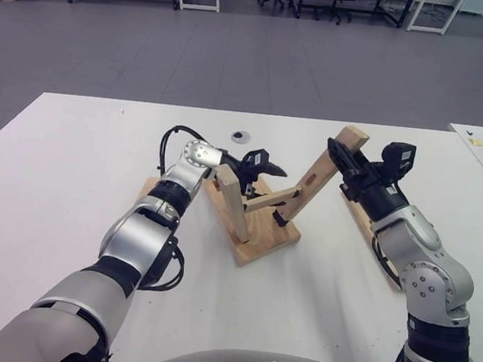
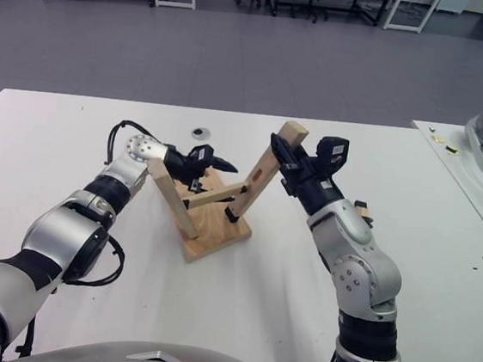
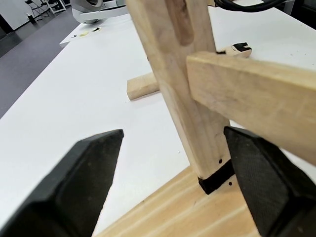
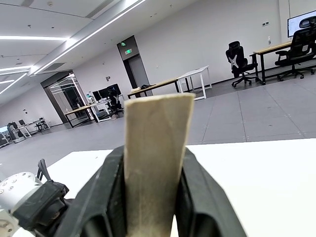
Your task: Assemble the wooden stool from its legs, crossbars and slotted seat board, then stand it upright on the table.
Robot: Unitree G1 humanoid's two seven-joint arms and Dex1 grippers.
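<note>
A pale, slotted wooden seat board (image 1: pixel 263 237) lies flat near the middle of the white table (image 1: pixel 70 172). Two square-cut wooden legs lean up out of it, with a plain wooden crossbar (image 1: pixel 271 203) between them. The right gripper (image 4: pixel 154 150) clamps the top end of the right-hand leg (image 1: pixel 322 170). In the left wrist view, the left gripper (image 3: pixel 172 134) is spread wide either side of that leg's black-capped foot, and a loose wooden piece (image 3: pixel 143 87) lies on the table beyond.

The left arm (image 1: pixel 145 231) is stretched forward, and the left gripper (image 1: pixel 271 166) has its fingers spread wide. The right arm (image 1: pixel 415 251) is bent, and the right gripper (image 1: pixel 343 159) clamps the top of a wooden leg (image 1: pixel 314 182).
</note>
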